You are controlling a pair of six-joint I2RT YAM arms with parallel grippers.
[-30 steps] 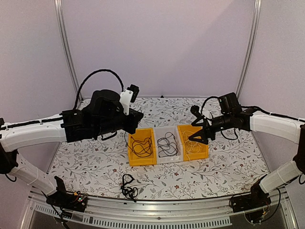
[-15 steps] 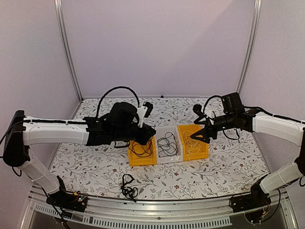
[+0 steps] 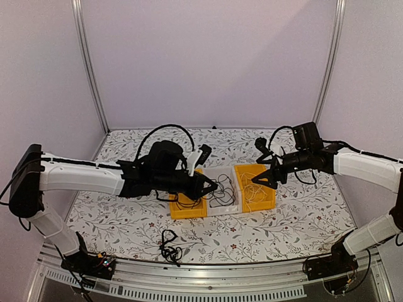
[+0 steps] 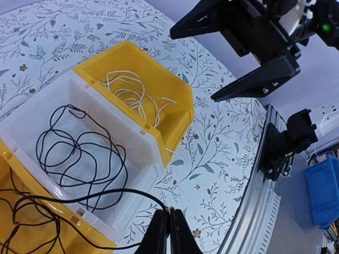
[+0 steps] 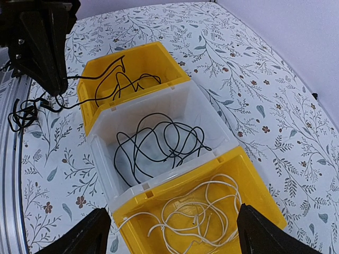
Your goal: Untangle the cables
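Three bins stand side by side, each holding cables. The left yellow bin (image 3: 186,206) has a black cable, the white middle bin (image 3: 234,200) a looped black cable (image 4: 79,153), and the right yellow bin (image 3: 267,200) a cream-white cable (image 5: 206,211). My left gripper (image 4: 169,212) is shut on the end of a thin black cable (image 4: 106,194) that trails back into the left yellow bin. In the top view the left gripper (image 3: 205,186) hangs over the seam of the left and middle bins. My right gripper (image 5: 172,241) hovers wide open above the white cable, holding nothing.
A small tangle of black cable (image 3: 169,245) lies on the flowered tablecloth near the front edge, also visible as a tangle (image 5: 24,114) in the right wrist view. The aluminium table rail (image 4: 254,211) runs along the near side.
The left arm has swung right and down from above the table's left side to the bins, carrying the black cable end. The right gripper shifted slightly, then held still.
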